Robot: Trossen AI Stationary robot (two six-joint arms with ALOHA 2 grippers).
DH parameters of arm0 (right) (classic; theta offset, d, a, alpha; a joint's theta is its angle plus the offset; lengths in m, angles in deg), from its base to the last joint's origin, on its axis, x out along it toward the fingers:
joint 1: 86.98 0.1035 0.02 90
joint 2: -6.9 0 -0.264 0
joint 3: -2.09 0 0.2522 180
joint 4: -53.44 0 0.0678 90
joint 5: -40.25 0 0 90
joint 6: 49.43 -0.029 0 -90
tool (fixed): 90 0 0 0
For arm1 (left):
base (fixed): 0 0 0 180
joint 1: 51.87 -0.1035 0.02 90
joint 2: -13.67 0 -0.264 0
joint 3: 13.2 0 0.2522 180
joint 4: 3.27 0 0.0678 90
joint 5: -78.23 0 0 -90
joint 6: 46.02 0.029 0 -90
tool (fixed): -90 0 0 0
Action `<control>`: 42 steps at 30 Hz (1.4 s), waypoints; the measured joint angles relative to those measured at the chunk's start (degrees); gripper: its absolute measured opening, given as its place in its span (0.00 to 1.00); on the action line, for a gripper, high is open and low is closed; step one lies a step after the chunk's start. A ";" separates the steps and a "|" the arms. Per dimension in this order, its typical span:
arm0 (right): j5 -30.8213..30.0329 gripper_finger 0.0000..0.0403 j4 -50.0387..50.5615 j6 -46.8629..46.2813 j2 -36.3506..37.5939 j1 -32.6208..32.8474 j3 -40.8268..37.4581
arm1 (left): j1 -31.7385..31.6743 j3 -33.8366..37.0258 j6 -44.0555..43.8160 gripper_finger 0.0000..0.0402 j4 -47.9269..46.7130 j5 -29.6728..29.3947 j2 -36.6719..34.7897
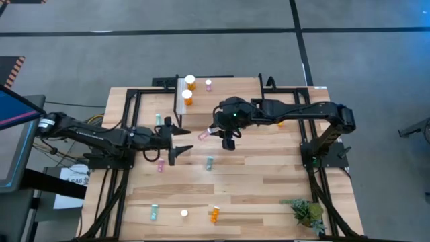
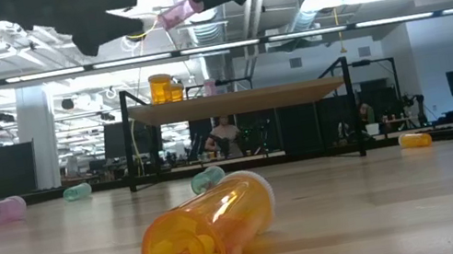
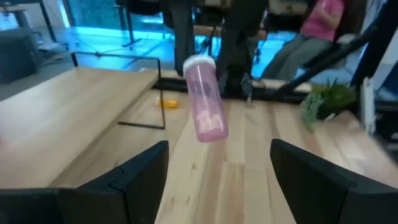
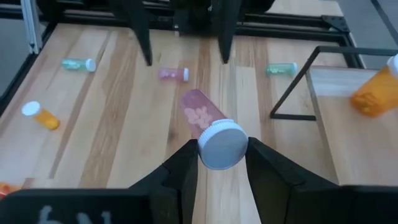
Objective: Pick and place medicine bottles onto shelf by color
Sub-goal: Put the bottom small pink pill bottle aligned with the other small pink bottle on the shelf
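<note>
Clearance: shelf point(image 1: 222, 91) top, right portion bare.
Obstacles: two orange bottles point(image 1: 189, 89) and a pink bottle point(image 1: 208, 85) at its left end; the right gripper point(image 1: 213, 132), with a pink bottle point(image 1: 203, 135), beside it.

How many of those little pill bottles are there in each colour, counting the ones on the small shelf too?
Orange bottles: 5
Pink bottles: 3, counting the pink bottle in the right end effector
Teal bottles: 3
Total: 11
</note>
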 joint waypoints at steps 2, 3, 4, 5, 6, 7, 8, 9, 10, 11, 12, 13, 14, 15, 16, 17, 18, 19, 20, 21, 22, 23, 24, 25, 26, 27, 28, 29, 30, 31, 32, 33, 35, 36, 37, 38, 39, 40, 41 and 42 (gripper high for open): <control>-0.04 0.36 -0.10 -0.02 0.00 0.00 0.00 | 0.63 0.00 0.50 0.67 2.01 -1.46 1.23; -0.06 0.36 -0.19 -0.02 0.00 0.04 0.00 | 0.69 0.00 0.73 0.67 3.05 -1.72 1.86; -0.23 0.35 -0.16 -0.02 0.00 0.07 0.00 | 0.70 0.00 0.97 0.67 4.16 -1.74 2.48; -0.35 0.35 -0.10 -0.02 0.00 0.07 0.00 | 0.69 0.00 1.16 0.67 5.19 -1.75 3.17; -0.35 0.35 -0.10 -0.02 0.00 0.10 0.00 | 0.67 0.00 1.30 0.67 6.33 -1.80 3.90; -0.35 0.36 -0.14 -0.02 0.00 0.11 0.00 | 0.57 0.00 1.49 0.67 7.48 -1.90 4.61; -0.35 0.36 -0.16 -0.02 0.00 0.11 0.00 | 0.35 0.00 1.64 0.67 8.22 -1.94 5.34; -0.35 0.36 -0.15 -0.03 0.00 0.11 0.00 | 0.23 0.00 1.68 0.67 8.95 -1.88 6.25; -0.33 0.36 -0.13 -0.02 0.00 0.11 0.00 | 0.08 0.00 1.66 0.67 9.57 -1.86 7.15; -0.33 0.36 -0.13 -0.02 0.00 0.13 0.00 | -0.07 0.00 1.57 0.67 9.99 -1.92 7.98; -0.34 0.36 -0.18 -0.03 0.00 0.13 0.00 | -0.25 0.02 1.49 0.67 10.87 -1.92 8.77; -0.33 0.36 -0.18 -0.04 0.00 0.13 0.00 | -0.41 0.02 1.48 0.67 11.84 -1.92 9.50; -0.33 0.36 -0.14 -0.04 0.00 0.13 0.00 | -0.56 0.02 1.46 0.67 12.94 -1.92 10.19; -0.33 0.36 -0.16 -0.04 0.00 0.13 0.00 | -0.71 0.02 1.44 0.67 13.80 -1.92 10.68; -0.33 0.36 -0.16 -0.04 0.00 0.12 0.00 | -0.79 0.02 1.44 0.67 14.61 -1.96 11.15; -0.33 0.35 -0.18 -0.04 0.00 0.14 0.00 | -0.90 0.02 1.42 0.67 15.72 -1.92 11.54; -0.33 0.35 -0.17 -0.04 0.00 0.15 0.00 | -0.90 0.02 1.40 0.67 15.89 -1.93 11.60; -0.33 0.35 -0.13 -0.04 0.00 0.15 0.00 | -0.94 0.02 1.38 0.67 16.23 -1.94 11.79; -0.33 0.36 -0.17 -0.04 0.00 0.15 0.00 | -0.94 0.02 1.38 0.67 16.36 -2.02 11.97; -0.31 0.36 -0.16 -0.04 0.00 0.17 0.00 | -0.94 0.02 1.36 0.67 16.21 -2.34 12.15; -0.31 0.36 -0.19 -0.04 0.00 0.17 0.00 | -0.94 0.02 1.35 0.67 16.19 -2.69 12.26; -0.31 0.36 -0.18 -0.04 0.00 0.17 0.00 | -0.94 0.03 1.32 0.67 16.07 -3.04 12.26; -0.31 0.36 -0.18 -0.04 0.00 0.17 0.00 | -0.94 0.04 1.23 0.66 16.08 -3.10 12.26; -0.30 0.36 -0.18 -0.04 0.00 0.17 0.00 | -0.95 0.04 1.08 0.65 16.08 -3.20 12.26; -0.28 0.36 -0.18 -0.06 0.00 0.17 0.00 | -0.96 0.04 1.03 0.64 16.06 -3.47 12.26; -0.28 0.36 -0.18 -0.07 0.00 0.17 0.00 | -0.97 0.04 1.03 0.62 16.06 -3.58 12.26; -0.28 0.36 -0.18 -0.07 0.00 0.17 0.00 | -0.99 0.04 1.03 0.60 16.06 -3.67 12.26; -0.28 0.35 -0.18 -0.07 0.00 0.17 0.00 | -0.99 0.04 1.03 0.57 16.05 -3.72 12.26; -0.28 0.35 -0.18 -0.07 0.00 0.17 0.00 | -0.99 0.04 1.03 0.55 16.04 -3.73 12.26; -0.28 0.35 -0.19 -0.07 0.00 0.17 0.00 | -0.99 0.04 1.03 0.52 16.04 -3.73 12.26; -0.28 0.35 -0.19 -0.07 0.00 0.17 0.00 | -0.99 0.04 1.03 0.49 16.04 -3.73 12.26; -0.28 0.35 -0.18 -0.08 0.00 0.16 0.00 | -0.99 0.04 1.03 0.46 16.00 -3.73 12.26; -0.26 0.36 -0.18 -0.10 0.00 0.17 0.00 | -0.99 0.04 1.03 0.41 16.02 -3.77 12.26; -0.26 0.36 -0.20 -0.29 0.00 0.17 0.00 | -0.99 0.04 1.03 0.39 16.02 -3.71 12.26; -0.26 0.36 -0.20 -0.46 0.00 0.17 0.00 | -0.99 0.04 1.03 0.37 16.02 -3.61 12.26; -0.26 0.36 -0.18 -0.50 0.00 0.17 0.00 | -0.99 0.04 1.03 0.35 16.00 -3.53 12.26; -0.26 0.36 -0.18 -0.50 0.00 0.15 0.00 | -0.99 0.04 1.03 0.33 16.01 -3.51 12.26; -0.26 0.36 -0.20 -0.50 0.00 0.15 0.00 | -0.99 0.04 1.03 0.32 16.02 -3.47 12.26; -0.26 0.36 -0.20 -0.52 0.00 0.16 0.00 | -0.99 0.04 1.03 0.30 16.01 -3.45 12.26; -0.26 0.36 -0.20 -0.52 0.00 0.17 0.00 | -0.99 0.04 1.03 0.29 16.00 -3.42 12.26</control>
